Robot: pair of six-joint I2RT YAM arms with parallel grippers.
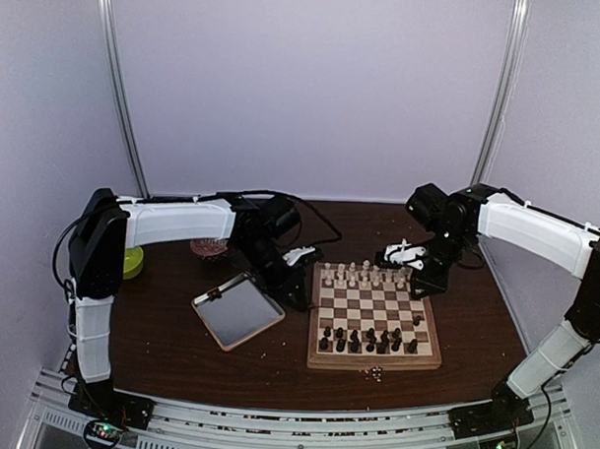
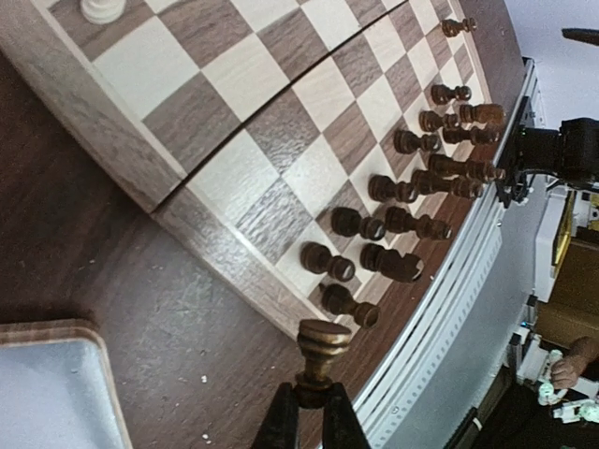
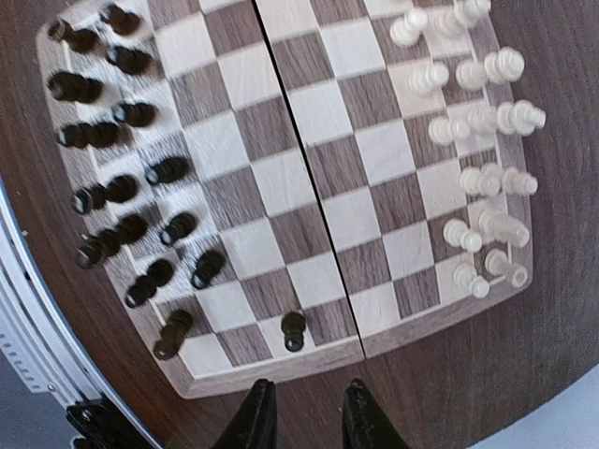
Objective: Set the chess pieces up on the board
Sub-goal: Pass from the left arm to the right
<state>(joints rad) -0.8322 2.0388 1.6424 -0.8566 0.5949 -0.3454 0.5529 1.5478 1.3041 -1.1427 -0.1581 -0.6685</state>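
The board (image 1: 316, 329) lies right of centre, with cream pieces (image 1: 365, 277) along its far rows and dark pieces (image 1: 367, 339) along its near rows. My left gripper (image 1: 300, 290) is at the board's left edge, shut on a dark brown chess piece (image 2: 321, 349) held just off the rim (image 2: 211, 248). My right gripper (image 1: 426, 285) is open and empty above the board's right edge; its fingertips (image 3: 255, 412) hang over the table just outside the rim (image 3: 309, 360). One dark pawn (image 3: 294, 329) stands alone on the edge square near them.
A square silver tray (image 1: 238, 310) lies left of the board. A green object (image 1: 133, 261) and a small reddish dish (image 1: 208, 247) sit at the back left. Two small loose bits (image 1: 374, 374) lie in front of the board.
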